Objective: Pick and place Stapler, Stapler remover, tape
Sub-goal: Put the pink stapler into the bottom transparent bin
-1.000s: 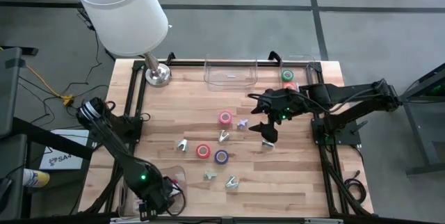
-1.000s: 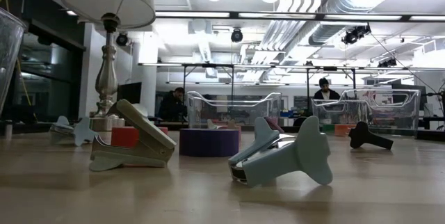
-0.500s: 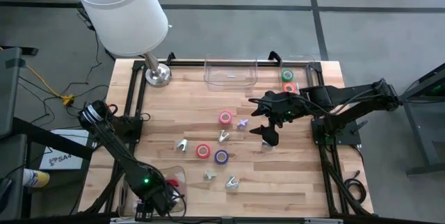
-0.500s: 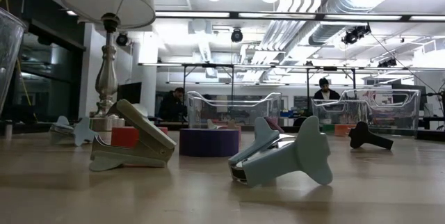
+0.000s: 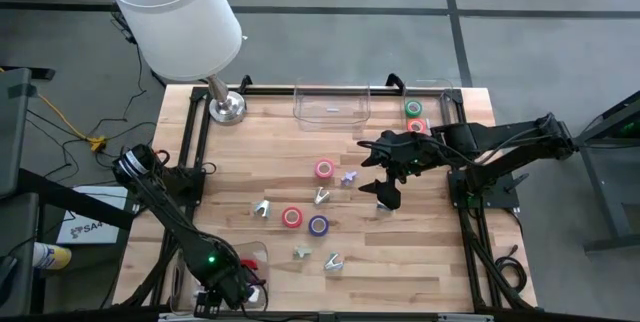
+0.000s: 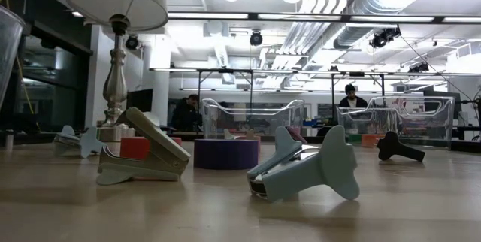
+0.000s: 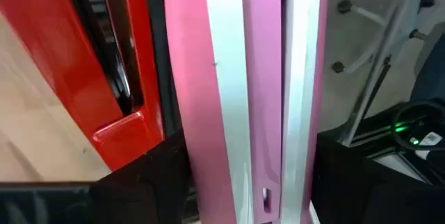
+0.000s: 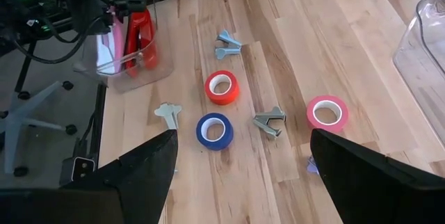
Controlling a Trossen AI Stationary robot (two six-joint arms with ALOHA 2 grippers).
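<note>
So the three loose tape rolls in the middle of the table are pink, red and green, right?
Not quite. The high view shows the pink tape roll, the red tape roll and a purple tape roll, not a green one. The green roll sits in the corner bin.

Pink stapler (image 7: 243, 92) cut off at both ends, left claw (image 5: 232, 289) fingertips hidden behind it.

The middle of the table (image 5: 420, 252) is crowded with tape rolls (image 5: 323, 169) and staple removers (image 5: 332, 260) lying close together, with narrow gaps left between them. Bare wood is left along the right side and near the lamp (image 5: 226, 104). The far edge is blocked by clear bins (image 5: 331, 107). The left front corner is taken up by a clear bin (image 8: 139, 71).
</note>
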